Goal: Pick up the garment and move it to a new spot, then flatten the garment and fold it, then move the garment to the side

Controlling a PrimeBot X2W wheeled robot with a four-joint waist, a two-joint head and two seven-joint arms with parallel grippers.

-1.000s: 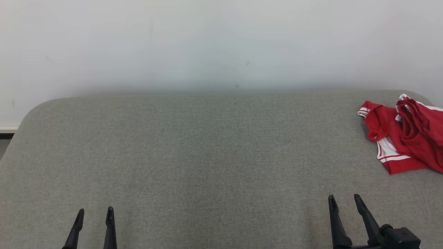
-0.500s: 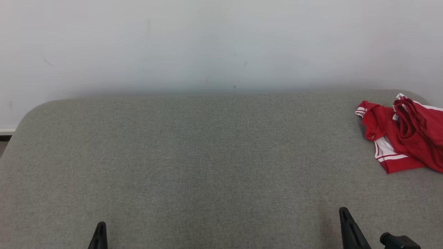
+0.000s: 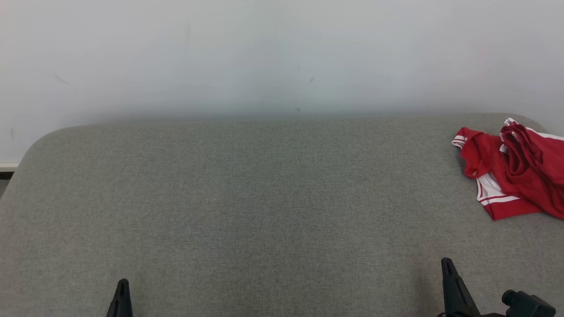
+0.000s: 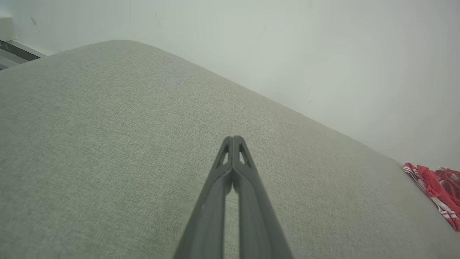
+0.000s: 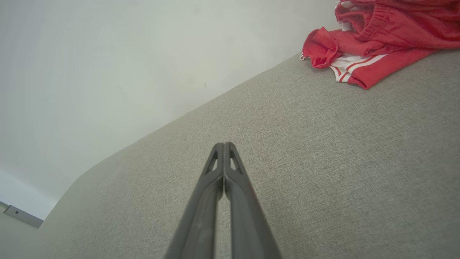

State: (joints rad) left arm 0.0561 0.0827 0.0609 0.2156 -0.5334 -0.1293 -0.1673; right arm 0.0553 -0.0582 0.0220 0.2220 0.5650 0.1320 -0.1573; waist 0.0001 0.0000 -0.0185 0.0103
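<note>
Tabletop (image 3: 264, 198): grey woven cloth cover with rounded far corners. It spans nearly the whole width of the head view.
Wall (image 3: 264, 53): plain and pale, rising right behind the far edge of the tabletop. It has a few small dark specks (image 3: 298, 109) near the middle.
Skirting (image 3: 8, 166): a pale strip with a dark line under it, at the foot of the wall past the far left corner.
Garment (image 3: 515, 176): red with white stripes, crumpled in a heap. It lies at the far right corner of the tabletop, close to the wall, and the right edge of the head view cuts it off. One striped hem lies flat toward the near side, with folds bunched on top.
Left tool (image 3: 122, 286): near left, low over the tabletop. The wrist view shows its fingers pressed together at the tips with nothing between them. It is well apart from the garment.
Right tool (image 3: 447, 264): near right, with its fingers likewise closed tip to tip and empty. The garment lies beyond it, farther away and to the right.
Between right tool and garment: a stretch of grey tabletop.
Between left tool and garment: most of the tabletop's width.
</note>
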